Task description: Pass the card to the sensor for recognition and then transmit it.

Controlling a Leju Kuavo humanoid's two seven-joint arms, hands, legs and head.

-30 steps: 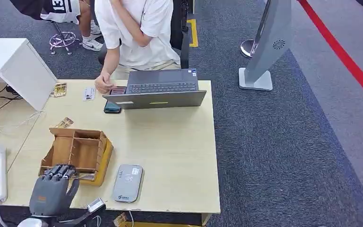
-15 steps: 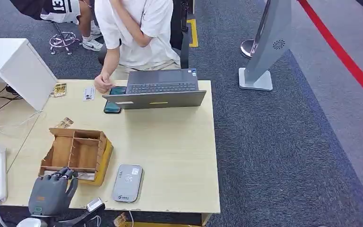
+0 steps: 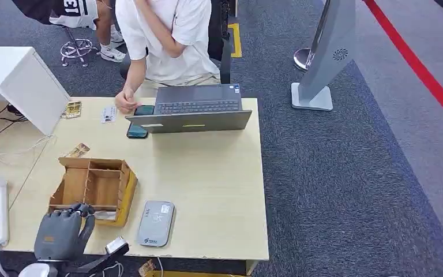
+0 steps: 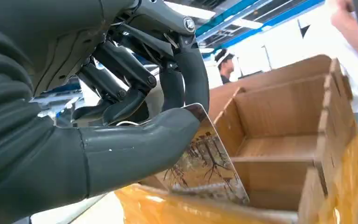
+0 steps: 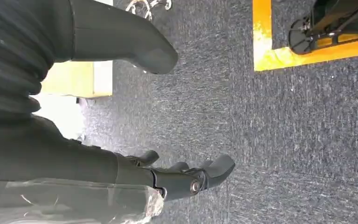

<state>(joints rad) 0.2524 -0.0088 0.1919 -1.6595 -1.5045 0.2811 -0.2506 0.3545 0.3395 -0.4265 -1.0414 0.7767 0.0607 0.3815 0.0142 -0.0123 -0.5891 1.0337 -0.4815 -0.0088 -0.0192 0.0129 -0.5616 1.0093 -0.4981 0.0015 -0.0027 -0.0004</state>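
Wooden compartments make up the card box point(image 3: 94, 186) at the lower left of the head view, and the left hand point(image 3: 62, 231) sits at its near edge, fingers dipped over the rim. In the left wrist view the thick thumb point(image 4: 135, 149) and the darker fingers point(image 4: 186, 74) are pinching a card point(image 4: 205, 163) printed with a tree pattern; the card stands tilted, its lower edge apparently down inside the box, so it looks gripped but not yet lifted out. That puts the task at its first step, the pick-up.

Just right of the box in the head view lies the grey card sensor point(image 3: 156, 223), flat on the table point(image 3: 207, 184) near its front edge. The next move, as I judge it, calls for raising the card clear of the box wall without loosening the pinch, then carrying it rightward and holding its face low over the sensor.

At the lower part of the right wrist view the right hand point(image 5: 186, 179) hangs above carpet, fingers loosely apart, holding nothing.
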